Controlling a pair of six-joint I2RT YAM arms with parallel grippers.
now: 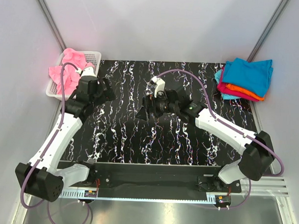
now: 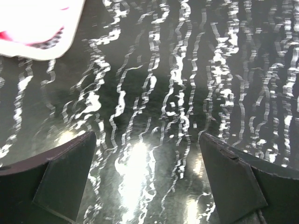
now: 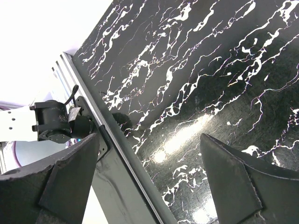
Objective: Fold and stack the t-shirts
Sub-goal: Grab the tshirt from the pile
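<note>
Pink t-shirts (image 1: 71,65) lie crumpled in the white mesh basket (image 1: 92,55) at the far left corner of the black marbled table (image 1: 188,138), heaped above its rim. Just right of the basket, the left gripper (image 1: 103,90) hangs over bare tabletop. In the left wrist view its two dark fingers (image 2: 65,172) stand wide apart with only the glossy marbled surface between them. A rounded corner of the basket shows at the upper left of that view, with a trace of pink behind the mesh.

Near the middle of the table, the right gripper (image 1: 145,111) points toward the left side, its arm reaching in from the near right corner. From the right wrist camera its fingers (image 3: 70,177) are likewise spread wide and hold nothing. Below them run the tabletop, the table's edge rail (image 3: 117,163) and, beyond that, a black arm joint (image 3: 51,123) on a white link.

At the far right corner, well apart from both grippers, sits a stack of folded shirts. A teal-blue t-shirt (image 1: 249,73) is on top, with an orange t-shirt (image 1: 246,91) and a magenta t-shirt (image 1: 224,87) showing as edges beneath it. More teal-blue cloth lies at the very bottom. The stack overhangs the table's right edge slightly.
</note>
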